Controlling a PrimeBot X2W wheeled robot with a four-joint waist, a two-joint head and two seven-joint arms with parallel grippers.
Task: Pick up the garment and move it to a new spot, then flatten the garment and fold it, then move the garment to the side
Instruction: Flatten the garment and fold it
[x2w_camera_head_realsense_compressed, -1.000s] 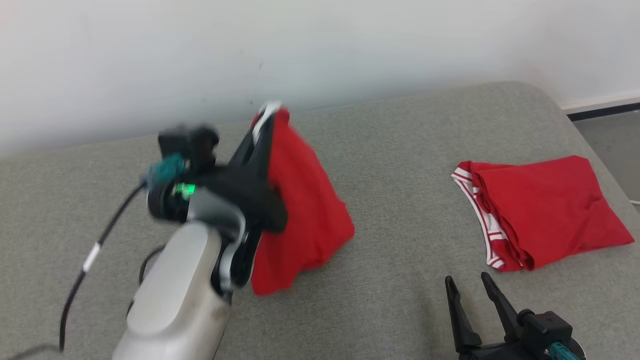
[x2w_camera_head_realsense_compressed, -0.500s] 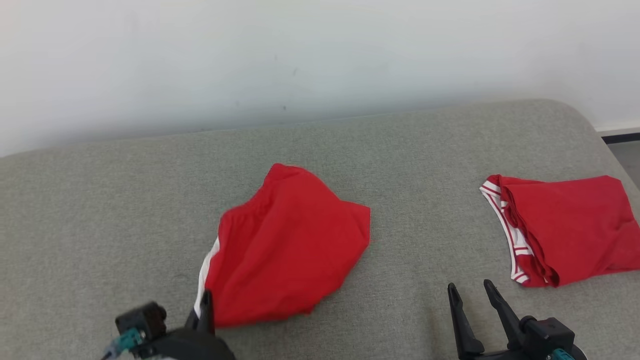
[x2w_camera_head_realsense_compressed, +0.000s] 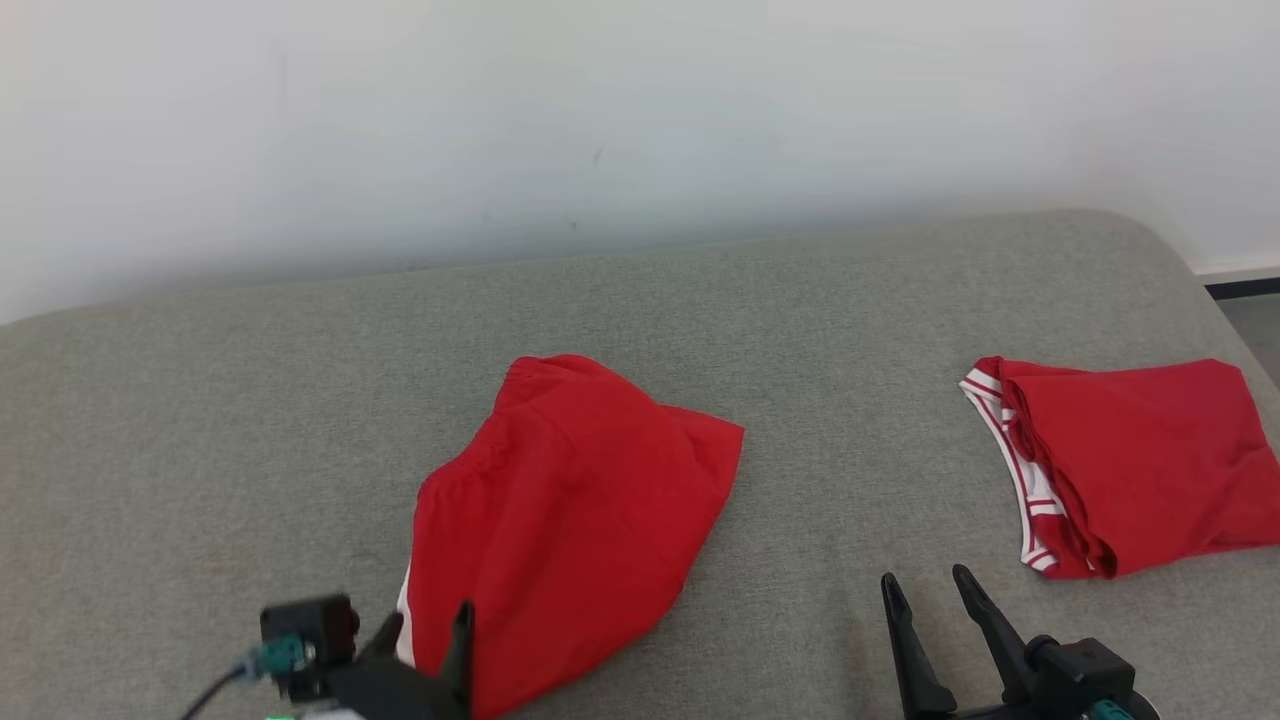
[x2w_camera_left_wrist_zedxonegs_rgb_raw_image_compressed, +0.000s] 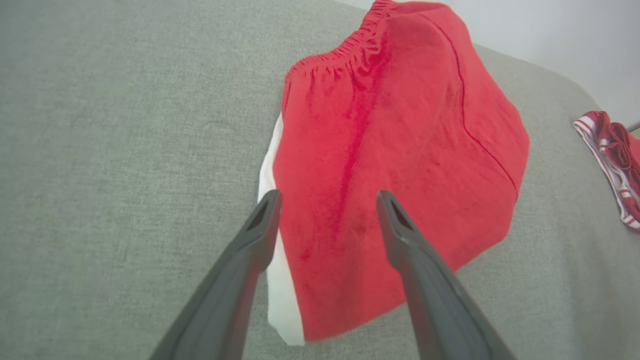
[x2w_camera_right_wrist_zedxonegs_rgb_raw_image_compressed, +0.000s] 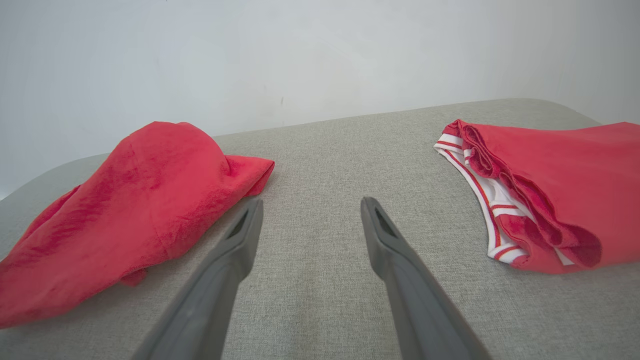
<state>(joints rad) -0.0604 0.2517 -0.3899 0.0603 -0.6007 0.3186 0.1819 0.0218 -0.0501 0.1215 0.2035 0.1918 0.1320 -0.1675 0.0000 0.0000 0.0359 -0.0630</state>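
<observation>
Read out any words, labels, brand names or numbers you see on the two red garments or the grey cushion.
None: no readable text anywhere.
The middle red garment is plain red cloth with a white edge.
The folded red garment has only red and white stripes.
The grey cushion is unmarked.

Garment (x2w_camera_left_wrist_zedxonegs_rgb_raw_image_compressed: 400, 125): soft red cloth, matt, with a fine fuzzy nap, a gathered elastic hem and a smoother white band at one edge. Second garment (x2w_camera_right_wrist_zedxonegs_rgb_raw_image_compressed: 565, 180): same matt red cloth, white knit trim. Cushion (x2w_camera_head_realsense_compressed: 200, 420): coarse grey weave, matt. Wall (x2w_camera_head_realsense_compressed: 600, 100): smooth, matt white. Fingers (x2w_camera_left_wrist_zedxonegs_rgb_raw_image_compressed: 235, 290): smooth dark plastic, dull sheen.
</observation>
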